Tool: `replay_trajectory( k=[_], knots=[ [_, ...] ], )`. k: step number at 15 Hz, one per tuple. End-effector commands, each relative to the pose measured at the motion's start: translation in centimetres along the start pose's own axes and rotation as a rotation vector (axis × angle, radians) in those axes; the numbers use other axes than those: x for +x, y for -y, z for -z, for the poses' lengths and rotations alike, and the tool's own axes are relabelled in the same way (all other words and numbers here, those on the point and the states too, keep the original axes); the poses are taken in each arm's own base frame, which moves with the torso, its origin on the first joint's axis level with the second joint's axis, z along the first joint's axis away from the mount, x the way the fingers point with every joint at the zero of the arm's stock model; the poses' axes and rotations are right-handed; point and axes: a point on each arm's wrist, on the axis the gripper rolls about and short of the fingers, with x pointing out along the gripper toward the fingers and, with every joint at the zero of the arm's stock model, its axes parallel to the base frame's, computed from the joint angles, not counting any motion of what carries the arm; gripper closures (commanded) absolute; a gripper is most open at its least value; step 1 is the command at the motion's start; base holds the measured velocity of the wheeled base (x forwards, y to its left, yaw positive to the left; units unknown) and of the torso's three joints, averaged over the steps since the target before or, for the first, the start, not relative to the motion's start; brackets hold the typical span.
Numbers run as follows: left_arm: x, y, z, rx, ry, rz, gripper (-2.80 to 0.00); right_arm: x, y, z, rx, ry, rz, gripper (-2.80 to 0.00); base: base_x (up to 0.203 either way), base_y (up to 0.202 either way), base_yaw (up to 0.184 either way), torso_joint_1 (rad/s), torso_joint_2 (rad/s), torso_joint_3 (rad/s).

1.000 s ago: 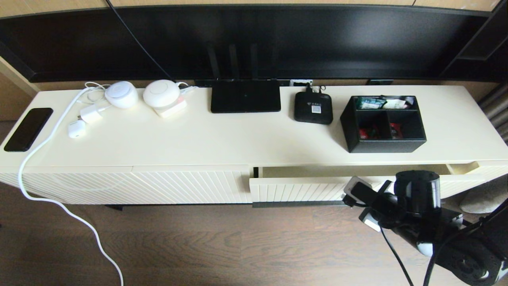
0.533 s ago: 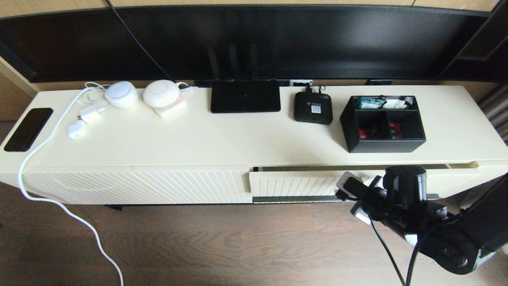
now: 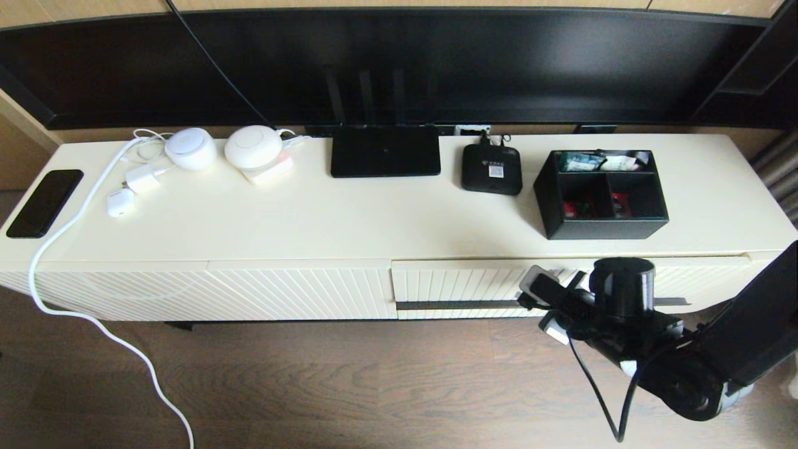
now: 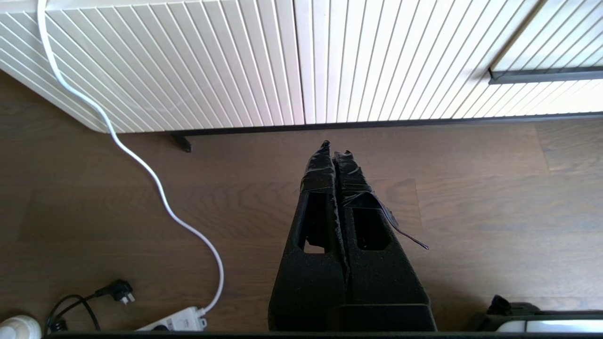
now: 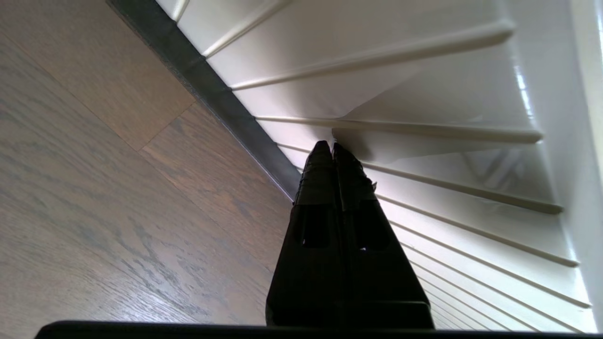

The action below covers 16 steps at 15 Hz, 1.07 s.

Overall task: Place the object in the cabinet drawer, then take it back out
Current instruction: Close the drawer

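Observation:
The black organiser box (image 3: 601, 194), with red and green packets in its three compartments, stands on the cabinet top at the right. Below it, the cabinet drawer (image 3: 467, 284) sits flush with the ribbed front, its dark handle bar (image 3: 458, 305) running along its lower part. My right arm (image 3: 623, 299) is in front of the drawer. In the right wrist view my right gripper (image 5: 330, 144) is shut and empty, tips against the ribbed drawer front (image 5: 424, 155). My left gripper (image 4: 335, 148) is shut and empty, high over the wooden floor before the cabinet's left panel.
On the cabinet top are a flat black router (image 3: 385, 151), a small black device (image 3: 492, 169), two white round devices (image 3: 252, 146), a charger, and a black phone (image 3: 45, 202) at the far left. A white cable (image 4: 141, 165) trails to a power strip (image 4: 176, 321) on the floor.
The drawer, open by a gap a second ago, has slid in until flush. My right arm moved toward the cabinet with it.

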Motion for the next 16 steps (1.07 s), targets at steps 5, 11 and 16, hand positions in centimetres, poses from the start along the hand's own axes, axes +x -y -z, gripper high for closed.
replay_trajectory(
  k=[5, 11, 16],
  knots=[
    [0.0, 0.0, 0.0, 0.000, 0.001, 0.000, 0.00, -0.8, 0.5, 0.6, 0.001, -0.030, -0.001, 0.00, 0.000, 0.000, 0.000, 0.000, 0.00, 0.000],
    [0.0, 0.0, 0.0, 0.000, 0.000, 0.000, 0.00, -9.0, 3.5, 0.8, 0.037, -0.021, 0.032, 0.00, 0.000, 0.000, 0.000, 0.000, 0.00, 0.000],
    [0.0, 0.0, 0.0, 0.000, -0.001, 0.000, 0.00, -18.4, 8.0, 3.5, 0.223, -0.058, 0.246, 0.00, 0.000, 0.000, 0.000, 0.000, 0.00, 0.000]
  ],
)
